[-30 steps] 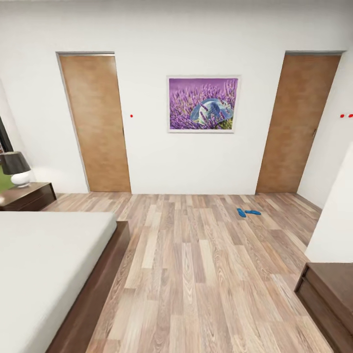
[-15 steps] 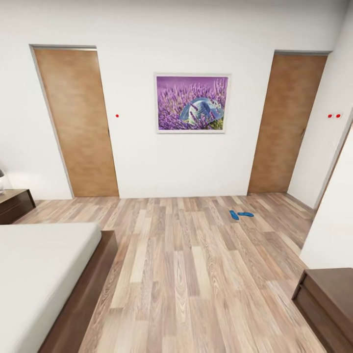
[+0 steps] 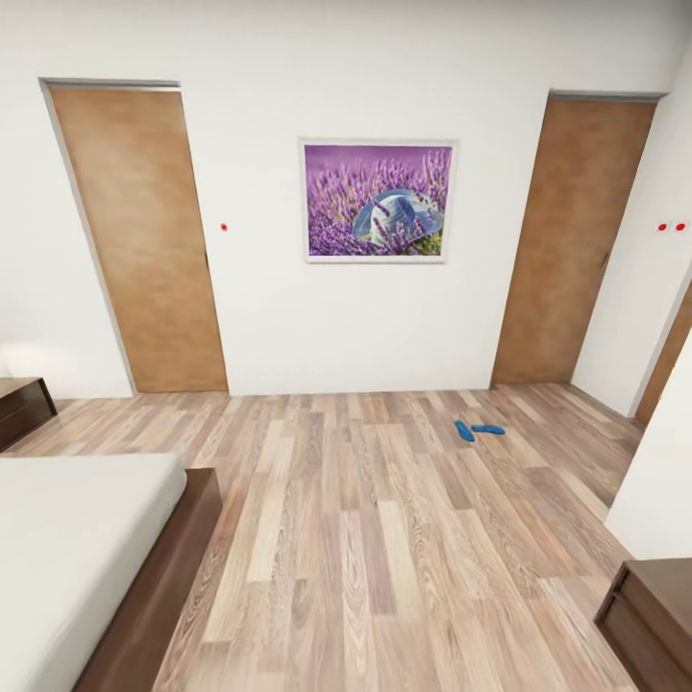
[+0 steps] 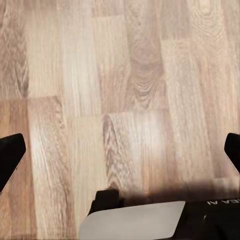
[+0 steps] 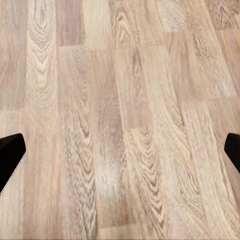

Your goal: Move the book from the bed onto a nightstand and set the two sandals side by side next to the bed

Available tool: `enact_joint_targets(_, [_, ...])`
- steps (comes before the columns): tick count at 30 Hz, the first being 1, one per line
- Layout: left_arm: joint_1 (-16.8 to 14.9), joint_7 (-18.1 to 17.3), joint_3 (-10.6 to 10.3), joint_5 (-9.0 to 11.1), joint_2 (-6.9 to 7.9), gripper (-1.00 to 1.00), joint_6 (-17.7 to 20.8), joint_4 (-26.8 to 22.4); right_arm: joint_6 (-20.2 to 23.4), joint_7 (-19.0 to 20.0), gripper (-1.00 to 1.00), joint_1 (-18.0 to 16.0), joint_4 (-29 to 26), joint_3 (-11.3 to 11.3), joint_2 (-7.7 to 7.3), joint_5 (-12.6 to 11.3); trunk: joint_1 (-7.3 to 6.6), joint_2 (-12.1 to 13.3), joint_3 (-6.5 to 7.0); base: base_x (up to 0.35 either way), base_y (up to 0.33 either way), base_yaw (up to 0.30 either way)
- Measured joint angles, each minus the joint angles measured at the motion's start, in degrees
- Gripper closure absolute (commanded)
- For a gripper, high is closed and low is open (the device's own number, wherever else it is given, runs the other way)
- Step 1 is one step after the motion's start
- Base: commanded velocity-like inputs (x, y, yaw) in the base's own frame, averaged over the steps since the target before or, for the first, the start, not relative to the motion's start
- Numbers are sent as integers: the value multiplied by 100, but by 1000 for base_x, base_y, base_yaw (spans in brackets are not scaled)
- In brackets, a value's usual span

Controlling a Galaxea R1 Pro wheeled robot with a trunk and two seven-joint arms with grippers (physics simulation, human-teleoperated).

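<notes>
Both wrists over bare plank floor point(image 5: 120, 120). Left gripper point(image 4: 120, 150) jaws wide, nothing between them; right gripper point(image 5: 120, 150) likewise wide and empty.

Bed point(image 3: 77, 548) near left, grey mattress on a dark frame. Nightstand point(image 3: 21, 408) beyond it.

Two blue sandals point(image 3: 478, 430) far ahead on the floor, close together, well apart from the bed.

Back wall: two brown doors point(image 3: 139, 240), lavender picture point(image 3: 377, 201) between.

walls white | plank floor point(image 3: 384, 538) | two brown doors point(image 3: 139, 240) | lavender picture point(image 3: 377, 201)
</notes>
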Motion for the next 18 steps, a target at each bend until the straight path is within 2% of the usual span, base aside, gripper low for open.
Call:
enact_joint_targets(5, [-1,0,-1,0,0,-100,0,1,0,-2,-100,1,1,-1,-4,0,0,0,0,329,0,-99])
enact_joint_targets(18, [-1,0,1,0,0,-100,0,1,0,0,-100,0,1,-1,-4,0,0,0,0,329,0,-159])
